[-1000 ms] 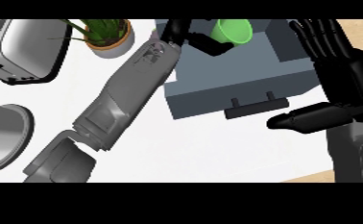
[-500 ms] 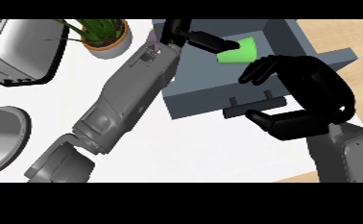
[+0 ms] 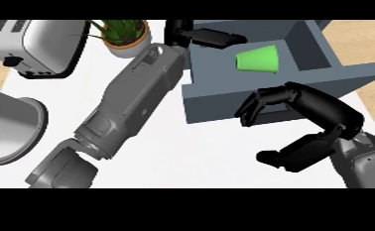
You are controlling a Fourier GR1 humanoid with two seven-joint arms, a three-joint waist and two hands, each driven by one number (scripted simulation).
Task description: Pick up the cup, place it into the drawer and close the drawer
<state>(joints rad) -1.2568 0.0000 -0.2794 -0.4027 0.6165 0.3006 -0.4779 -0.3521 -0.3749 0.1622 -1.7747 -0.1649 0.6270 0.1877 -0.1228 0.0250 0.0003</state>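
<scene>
The right hand's fingers [image 3: 267, 103] are glossy black and jointed, curled downward over the front wall of the drawer [image 3: 219, 103], their tips at or just over its outer face; whether they press on it cannot be told. The thumb juts out separately lower down, over the white counter [image 3: 198, 150], leaving a wide gap between it and the fingers, and nothing lies in that gap. This right hand [image 3: 322, 113] comes in from the lower right on a grey forearm. The cup [image 3: 259, 59] is a smooth, bright green tapered shape lying on its side on the drawer's floor, narrow end toward the left, apart from both hands and up the view from the right hand's fingers. The left hand [image 3: 209, 36] sits at the drawer's upper left corner, its black fingers stretched out straight toward the cup without reaching it and holding nothing. The drawer is a matte slate-grey open box with thick walls. Further left stand a potted plant [image 3: 124, 36] with thin green leaves in a pale round pot, a shiny chrome toaster [image 3: 44, 49], and the curved base rim of a metal cylinder [image 3: 18, 131] at the left edge.
</scene>
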